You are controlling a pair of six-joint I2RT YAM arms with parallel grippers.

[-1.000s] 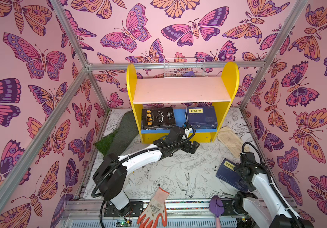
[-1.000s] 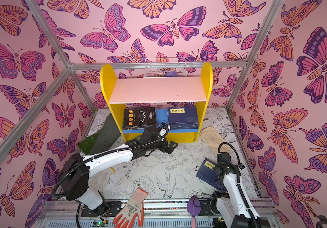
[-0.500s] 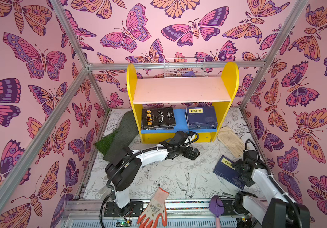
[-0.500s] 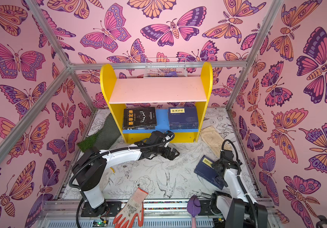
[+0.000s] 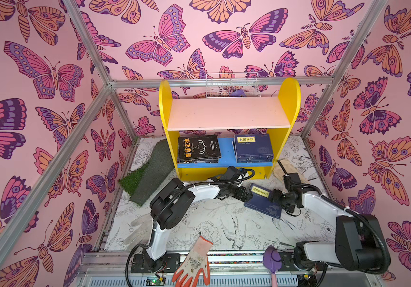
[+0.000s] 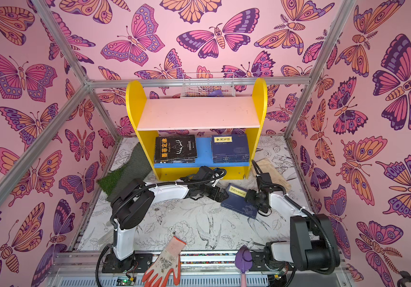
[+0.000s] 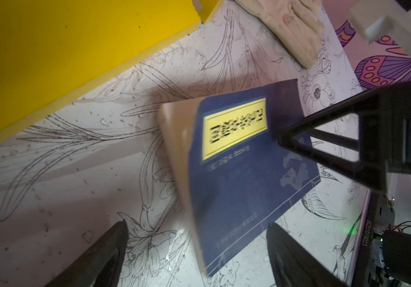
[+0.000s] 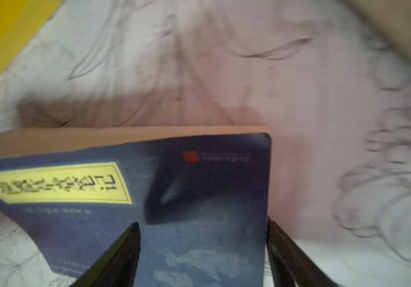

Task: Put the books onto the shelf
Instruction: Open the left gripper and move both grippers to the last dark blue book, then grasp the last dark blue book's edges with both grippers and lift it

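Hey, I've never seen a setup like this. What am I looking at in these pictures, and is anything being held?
Two robot arms stand on a table inside a butterfly-papered booth. Two pictures look down from overhead; the two close-ups come from cameras on the arms' wrists. A yellow shelf holds black books and navy books on its lower board. One loose navy book is on the table between the left tool and right tool. Both tools are open at its edges; neither clearly grips it. An orange glove and a turf mat lie nearby.

Navy book [image 5: 261, 206], yellow label [image 5: 260, 192]; shelf [image 5: 166, 104] yellow, pink, blue; walls [image 5: 38, 74] pink, butterflies.
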